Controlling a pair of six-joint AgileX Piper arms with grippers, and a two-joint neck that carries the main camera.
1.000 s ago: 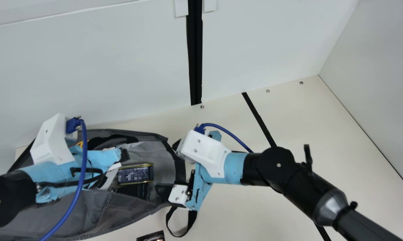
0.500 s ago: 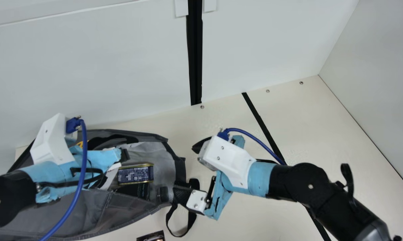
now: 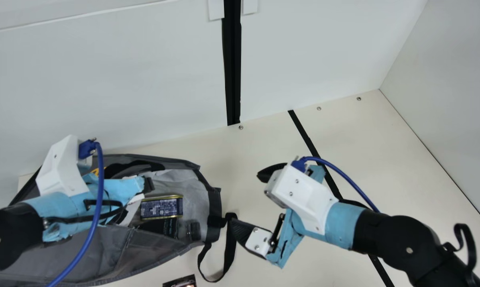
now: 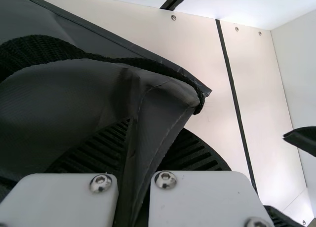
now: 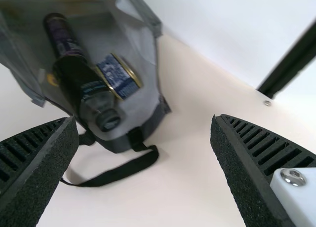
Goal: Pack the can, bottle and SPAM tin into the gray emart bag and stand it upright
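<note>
One gray fabric bag: nine o'clock from my open black right gripper, fold pinched in my black left gripper.

1. The right gripper has moved away from the mouth of the gray emart bag, and now stands apart from it.
2. Inside the bag's mouth, the bottle's cap has come into view.
</note>
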